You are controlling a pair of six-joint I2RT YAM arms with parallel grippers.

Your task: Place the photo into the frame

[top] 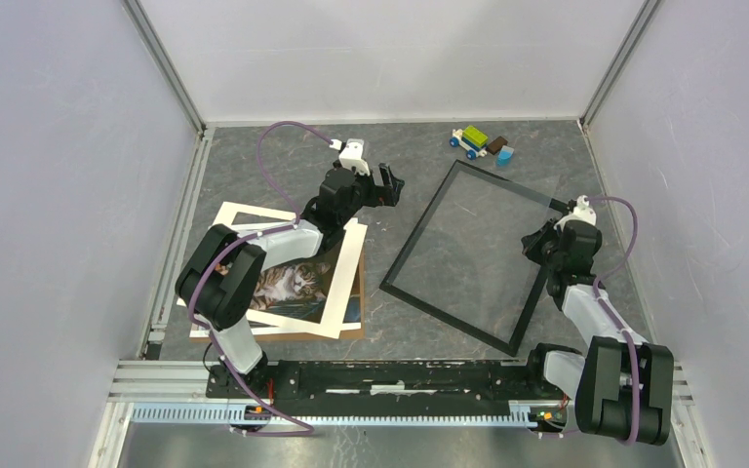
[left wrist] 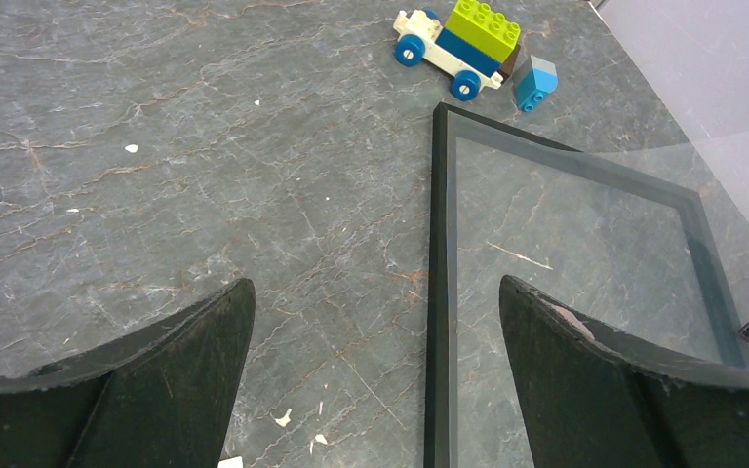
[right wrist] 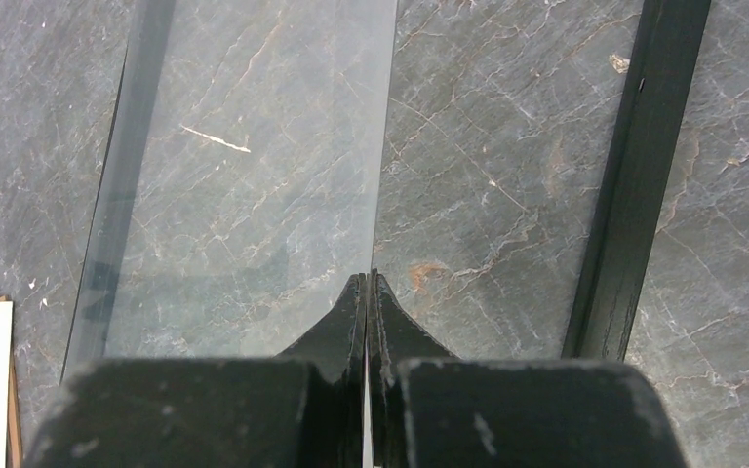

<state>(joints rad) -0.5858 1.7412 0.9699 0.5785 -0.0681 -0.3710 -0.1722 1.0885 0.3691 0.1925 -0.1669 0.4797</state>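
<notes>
One frame [top: 419,226], black, centre-right on table [top: 400,146]; one photo [top: 293,283], lower left (partly under left arm [top: 254,255]); left gripper [left wrist: 373,283] spread, right gripper [right wrist: 366,283] pressed together.

You had a grey, stone-veined tabletop [top: 283,156] boxed in by plain pale walls [top: 59,146] at its left, far and right edges, an aluminium rail [top: 410,414] along its near edge, under soft, even light.

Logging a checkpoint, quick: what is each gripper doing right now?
Left gripper: open, holding nothing.
Right gripper: shut, tips at the glass pane's edge; whether it pinches the pane cannot be told.
</notes>
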